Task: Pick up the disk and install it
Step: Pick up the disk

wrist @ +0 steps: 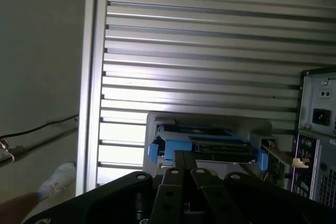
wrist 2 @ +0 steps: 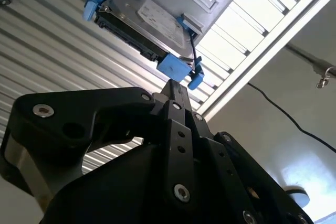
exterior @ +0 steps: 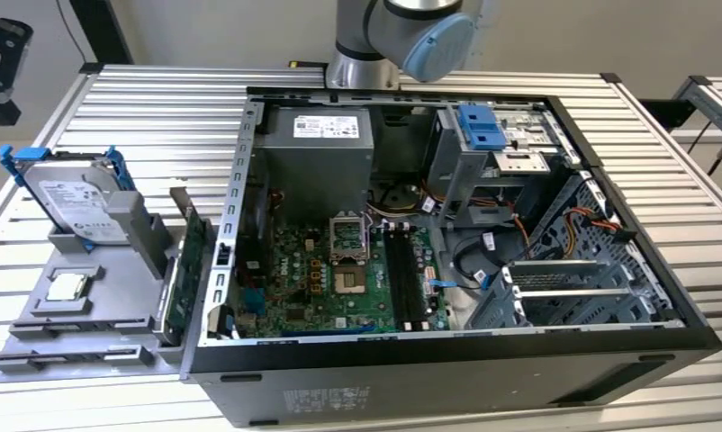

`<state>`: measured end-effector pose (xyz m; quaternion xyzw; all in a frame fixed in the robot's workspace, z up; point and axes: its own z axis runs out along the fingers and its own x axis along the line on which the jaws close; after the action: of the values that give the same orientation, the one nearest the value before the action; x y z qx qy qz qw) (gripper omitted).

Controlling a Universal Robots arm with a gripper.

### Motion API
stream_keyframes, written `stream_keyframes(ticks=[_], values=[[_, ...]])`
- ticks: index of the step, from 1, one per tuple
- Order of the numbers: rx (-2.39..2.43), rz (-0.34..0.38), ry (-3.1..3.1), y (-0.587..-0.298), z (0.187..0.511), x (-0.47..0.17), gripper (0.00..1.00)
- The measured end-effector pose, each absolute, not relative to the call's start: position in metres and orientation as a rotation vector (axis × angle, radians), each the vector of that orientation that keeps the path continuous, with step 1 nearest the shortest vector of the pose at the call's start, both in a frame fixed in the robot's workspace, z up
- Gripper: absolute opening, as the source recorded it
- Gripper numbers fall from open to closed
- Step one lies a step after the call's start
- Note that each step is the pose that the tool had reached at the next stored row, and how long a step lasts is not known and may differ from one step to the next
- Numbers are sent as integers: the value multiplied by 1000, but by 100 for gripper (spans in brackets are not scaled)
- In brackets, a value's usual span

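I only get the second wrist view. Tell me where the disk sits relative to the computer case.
Observer: In the exterior view the disk leans tilted in a grey holder on the slatted table, at the exterior view's left of the computer case.
Operator: Confirm the case is open.
Observer: It is open on top. The motherboard lies exposed, and a blue latch tops the metal cage at the exterior view's right of it.
Operator: Report anything between holder and case.
Observer: A green circuit card stands on edge there, close against the case wall.
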<state>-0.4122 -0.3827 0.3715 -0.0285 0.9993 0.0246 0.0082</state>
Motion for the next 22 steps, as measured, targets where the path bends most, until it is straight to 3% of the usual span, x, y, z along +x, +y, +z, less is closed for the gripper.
stream_keyframes(ticks=[22], values=[[-315,79,3112,-384,371,-412,0]])
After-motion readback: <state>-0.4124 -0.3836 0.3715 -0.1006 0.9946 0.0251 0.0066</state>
